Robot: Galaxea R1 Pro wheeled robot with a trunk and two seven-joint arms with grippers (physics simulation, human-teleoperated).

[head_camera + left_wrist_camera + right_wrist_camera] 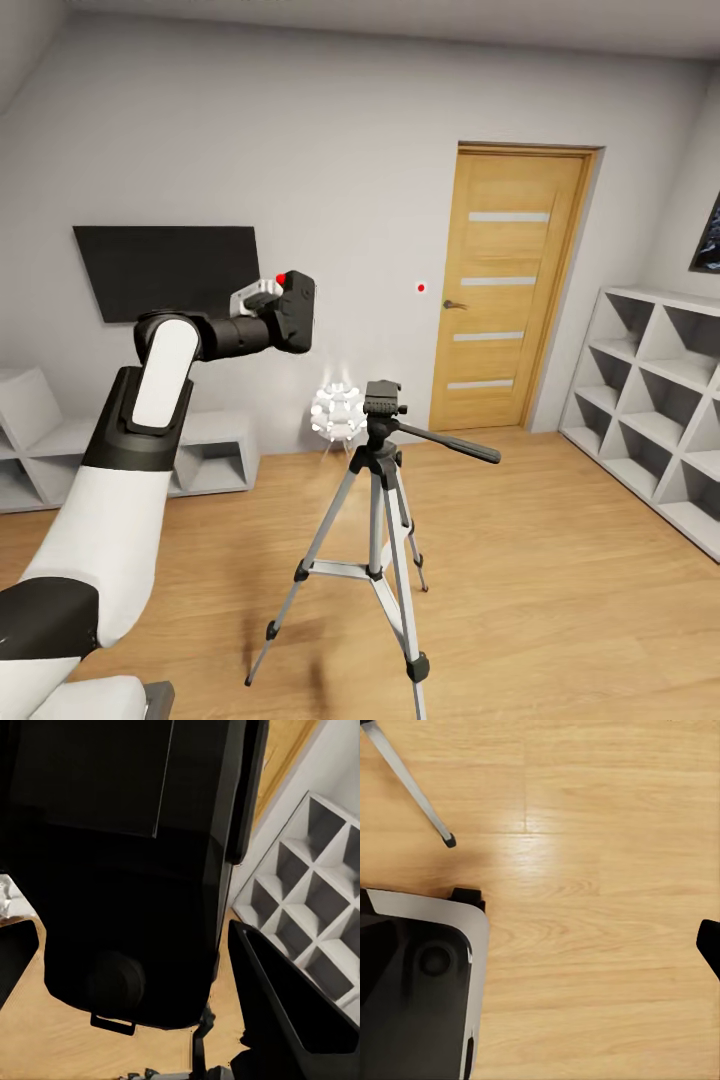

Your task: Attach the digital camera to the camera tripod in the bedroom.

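The left gripper clamped the digital camera high and left of the camera tripod, whose head needed a level, centred descent; the right gripper's state couldn't be told.

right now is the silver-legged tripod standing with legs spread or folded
Spread and upright: the silver-legged black-headed tripod stands on the wood plank floor, three legs splayed and braced, its head bare.

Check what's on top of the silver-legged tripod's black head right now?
Nothing is mounted: the silver-legged tripod's black head is bare on top. The small black boxy camera sits in the left gripper, up and to the left of it. The mounting plate's detail is too small to make out.
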